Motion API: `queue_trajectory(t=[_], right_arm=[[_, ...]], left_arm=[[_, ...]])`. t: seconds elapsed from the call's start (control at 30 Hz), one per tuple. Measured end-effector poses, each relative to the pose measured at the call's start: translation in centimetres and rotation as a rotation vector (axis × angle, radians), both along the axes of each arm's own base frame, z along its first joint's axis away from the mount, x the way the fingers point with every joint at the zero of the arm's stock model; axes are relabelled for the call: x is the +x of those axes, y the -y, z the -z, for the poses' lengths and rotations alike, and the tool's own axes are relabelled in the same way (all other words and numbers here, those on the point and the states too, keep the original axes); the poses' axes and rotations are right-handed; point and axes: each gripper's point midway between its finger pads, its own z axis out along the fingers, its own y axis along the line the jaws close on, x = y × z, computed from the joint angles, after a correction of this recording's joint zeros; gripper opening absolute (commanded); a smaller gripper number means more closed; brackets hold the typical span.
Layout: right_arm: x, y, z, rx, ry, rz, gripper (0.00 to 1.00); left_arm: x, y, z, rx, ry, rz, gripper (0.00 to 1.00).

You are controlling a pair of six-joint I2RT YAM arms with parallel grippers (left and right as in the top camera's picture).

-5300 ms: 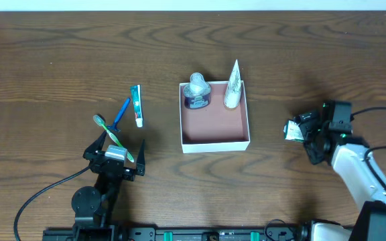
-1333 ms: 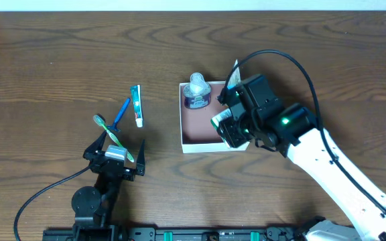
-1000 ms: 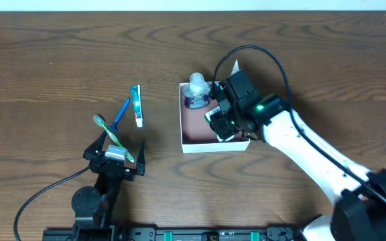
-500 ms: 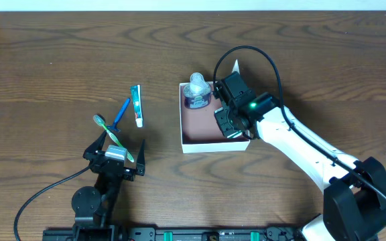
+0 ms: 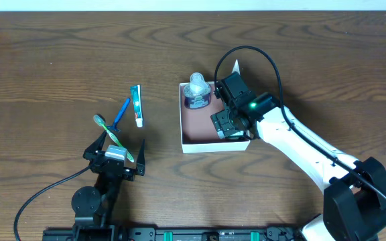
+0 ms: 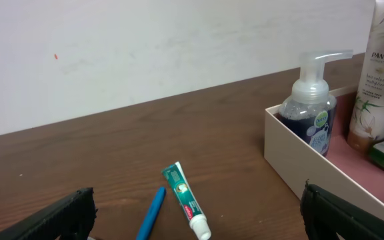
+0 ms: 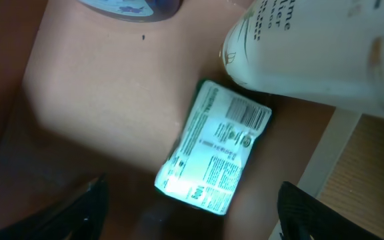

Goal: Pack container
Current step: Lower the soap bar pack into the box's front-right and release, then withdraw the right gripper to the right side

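The container (image 5: pixel 182 127), a shallow white-walled box with a reddish-brown floor, sits mid-table. At its back stand a pump bottle (image 5: pixel 196 92) and a white bottle (image 5: pixel 234 69). My right gripper (image 5: pixel 228 124) hangs open over the container's right front part. In the right wrist view a small printed packet (image 7: pixel 215 148) lies on the floor (image 7: pixel 105 100) between the open fingers (image 7: pixel 195 217), beside the white bottle (image 7: pixel 312 47). My left gripper (image 5: pixel 116 159) is open and empty at the front left. The container wall (image 6: pixel 305 167) also shows in the left wrist view.
A toothpaste tube (image 5: pixel 136 105), a blue razor (image 5: pixel 121 112) and a green toothbrush (image 5: pixel 109 134) lie left of the container, just beyond the left gripper. The left wrist view shows the toothpaste tube (image 6: pixel 185 200) and blue razor (image 6: pixel 151 217) ahead of the open fingers (image 6: pixel 199 227).
My right arm carried the packet from the table's right side into the container and let it go; it now lies on the floor. The left arm has not moved.
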Motion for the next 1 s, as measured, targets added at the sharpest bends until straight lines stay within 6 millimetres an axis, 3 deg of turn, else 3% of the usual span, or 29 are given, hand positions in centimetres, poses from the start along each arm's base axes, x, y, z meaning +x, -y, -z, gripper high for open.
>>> queue_trajectory(t=[0.17, 0.27, 0.43, 0.53, 0.63, 0.73, 0.9, 1.0], right_arm=[[-1.7, -0.8, 0.0, 0.017, -0.059, -0.041, 0.83], [-3.1, -2.0, -1.5, 0.032, -0.077, -0.097, 0.84], [-5.2, -4.9, -8.2, 0.107, 0.022, -0.218, 0.86], [-5.9, -4.5, -13.1, 0.156, 0.126, -0.214, 0.82], [-5.5, -1.2, -17.2, 0.186, 0.241, -0.084, 0.82], [-4.5, 3.8, -19.4, 0.185, 0.309, 0.114, 0.87], [-2.7, 14.0, -20.1, 0.133, 0.349, 0.513, 0.99], [-2.2, 18.4, -19.7, 0.113, 0.343, 0.677, 0.99]], left_arm=[[0.0, 0.0, 0.0, 0.0, 0.0, 0.0, 0.98], [0.0, 0.0, 0.0, 0.0, 0.0, 0.0, 0.98], [0.0, 0.0, 0.0, 0.0, 0.0, 0.0, 0.98], [0.0, 0.0, 0.0, 0.0, 0.0, 0.0, 0.98], [0.0, 0.0, 0.0, 0.0, 0.0, 0.0, 0.98], [0.0, 0.0, 0.0, 0.0, 0.0, 0.0, 0.98], [0.0, 0.0, 0.0, 0.0, 0.0, 0.0, 0.98], [0.0, 0.0, 0.0, 0.0, 0.0, 0.0, 0.98]])
